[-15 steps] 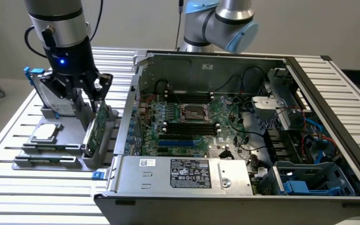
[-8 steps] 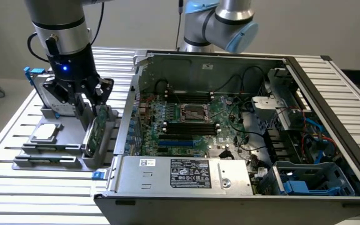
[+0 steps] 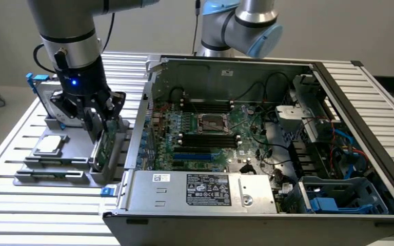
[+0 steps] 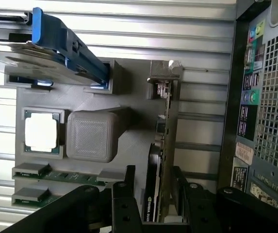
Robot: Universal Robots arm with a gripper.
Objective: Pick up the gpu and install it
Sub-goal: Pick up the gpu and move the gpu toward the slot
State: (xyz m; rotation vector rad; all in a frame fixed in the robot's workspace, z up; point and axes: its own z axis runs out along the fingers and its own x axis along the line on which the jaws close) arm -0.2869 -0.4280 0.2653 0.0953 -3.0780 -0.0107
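Note:
The gpu (image 3: 105,145) stands on edge in a slot of the grey holder (image 3: 29,176), at the exterior view's left, beside the open computer case (image 3: 204,197). In the wrist view the gpu (image 4: 166,127) shows its green board edge, black shroud and silver end bracket. My gripper (image 3: 101,117) has come down over its upper edge. The gripper (image 4: 154,194) is open, with one black finger (image 4: 125,194) on the shroud side and the other on the board side. Narrow gaps show between the fingers and the card.
The holder also carries a square silver chip (image 4: 40,133), two memory sticks (image 4: 34,171) and a hard drive with a blue frame (image 4: 63,46). The motherboard (image 3: 207,128) lies exposed inside the case. A second arm's blue joint (image 3: 255,28) hangs behind the case.

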